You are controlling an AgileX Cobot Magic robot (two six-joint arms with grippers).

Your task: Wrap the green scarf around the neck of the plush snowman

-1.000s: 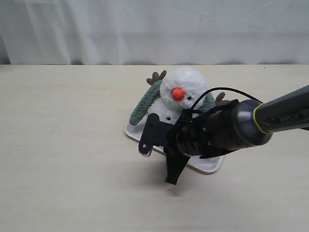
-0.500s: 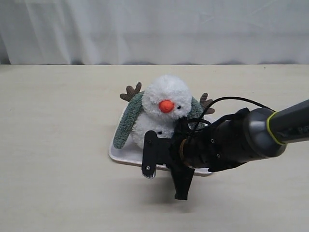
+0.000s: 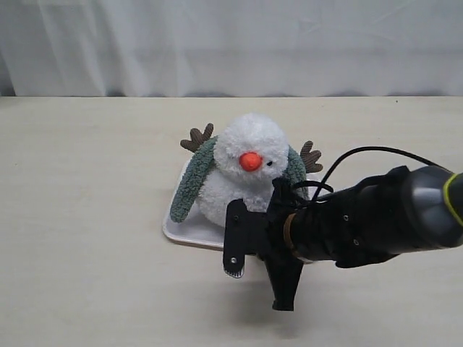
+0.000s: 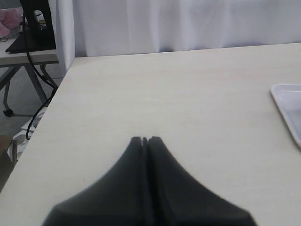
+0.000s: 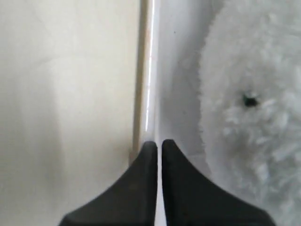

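The plush snowman (image 3: 246,173) sits upright on a white tray (image 3: 181,230) and faces the camera. Its white body with a black button (image 5: 249,100) fills one side of the right wrist view. The green scarf (image 3: 192,188) lies behind its neck, with one end hanging down each side of the body. My right gripper (image 5: 154,143) is shut above the tray's rim (image 5: 143,94) at the front edge, just in front of the snowman. In the exterior view the gripper hides part of the snowman's body. My left gripper (image 4: 145,139) is shut on nothing above bare table, far from the snowman.
The tray's corner (image 4: 288,110) shows at the edge of the left wrist view. A white curtain (image 3: 231,43) hangs behind the table. The table's edge (image 4: 56,94) and a stand with cables (image 4: 28,28) lie beyond the left gripper.
The tray with the snowman slid left and turned, pulled by my right gripper. In the last half second the gripper shifted slightly down and to the right, and the tray barely moved.
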